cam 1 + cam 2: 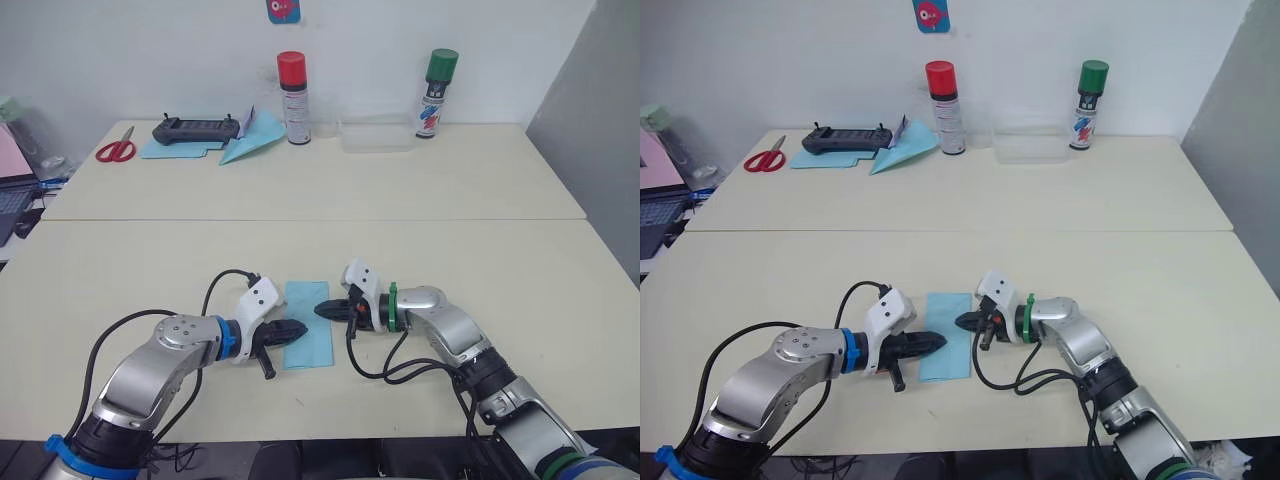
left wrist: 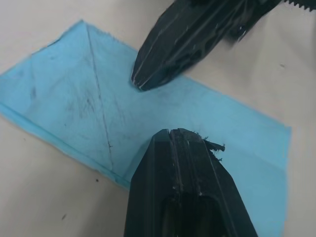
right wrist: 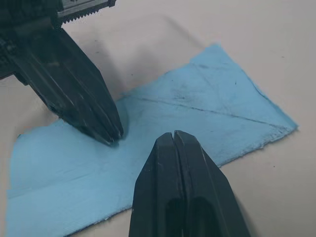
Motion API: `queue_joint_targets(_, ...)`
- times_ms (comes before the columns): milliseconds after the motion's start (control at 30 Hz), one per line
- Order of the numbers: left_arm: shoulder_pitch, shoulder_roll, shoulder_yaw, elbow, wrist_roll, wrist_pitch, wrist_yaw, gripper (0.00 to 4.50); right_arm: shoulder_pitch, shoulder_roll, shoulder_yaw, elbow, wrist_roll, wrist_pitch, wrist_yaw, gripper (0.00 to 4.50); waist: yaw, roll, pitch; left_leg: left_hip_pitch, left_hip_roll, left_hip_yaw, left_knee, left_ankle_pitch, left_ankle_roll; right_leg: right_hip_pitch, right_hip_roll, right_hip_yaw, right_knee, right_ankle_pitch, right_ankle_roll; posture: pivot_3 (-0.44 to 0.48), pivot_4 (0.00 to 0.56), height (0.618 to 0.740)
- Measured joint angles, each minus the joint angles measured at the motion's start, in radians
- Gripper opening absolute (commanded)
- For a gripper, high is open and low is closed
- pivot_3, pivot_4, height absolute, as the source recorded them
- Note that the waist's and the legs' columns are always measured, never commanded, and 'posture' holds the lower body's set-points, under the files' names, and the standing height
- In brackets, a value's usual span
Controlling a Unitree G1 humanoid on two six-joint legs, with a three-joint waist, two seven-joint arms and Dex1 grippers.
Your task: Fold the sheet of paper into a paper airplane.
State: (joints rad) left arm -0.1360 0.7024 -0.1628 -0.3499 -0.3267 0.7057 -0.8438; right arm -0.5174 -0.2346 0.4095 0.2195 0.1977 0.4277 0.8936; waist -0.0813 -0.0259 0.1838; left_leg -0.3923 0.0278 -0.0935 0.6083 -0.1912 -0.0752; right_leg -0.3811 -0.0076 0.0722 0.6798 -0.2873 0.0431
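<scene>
Sheet of paper (image 2: 197,123): one corner and edge cut off by the frame in the left wrist view; part of its middle hidden under the left gripper (image 2: 170,133) there. In the right wrist view the right gripper (image 3: 174,136) covers part of its edge. Laptop (image 1: 12,185) at the far table's left edge: cut by the frame. Spray can labels (image 1: 432,105): too small to read.

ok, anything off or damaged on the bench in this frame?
Nothing serious. The sheet of paper lies flat, folded to a narrow strip, with smudges and old creases. Both grippers are shut, the left gripper and right gripper tips over it. Minor: frayed debris on the left fingertips.
</scene>
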Motion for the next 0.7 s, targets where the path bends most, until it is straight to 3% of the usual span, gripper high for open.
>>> queue_joint_targets(367,-0.025,0.058,-0.103,0.072,0.103,-0.193,-0.069,0.00,-0.041,0.042,-0.055,0.160,-0.051,-0.139,-0.154,0.03,0.002,0.004,-0.008,0.002,0.001,0.006,0.000,0.000,0.000,-0.004,-0.003,0.002,-0.002,-0.001,-0.001,0.000,0.150,0.740)
queue_joint_targets(700,-0.034,0.057,-0.106,0.103,0.103,-0.221,-0.090,0.00,-0.086,0.060,-0.080,0.277,-0.085,-0.238,-0.224,0.03,0.003,0.004,-0.013,0.003,0.001,0.007,0.000,0.000,0.000,-0.004,-0.003,0.003,-0.002,-0.001,-0.001,0.000,0.150,0.740)
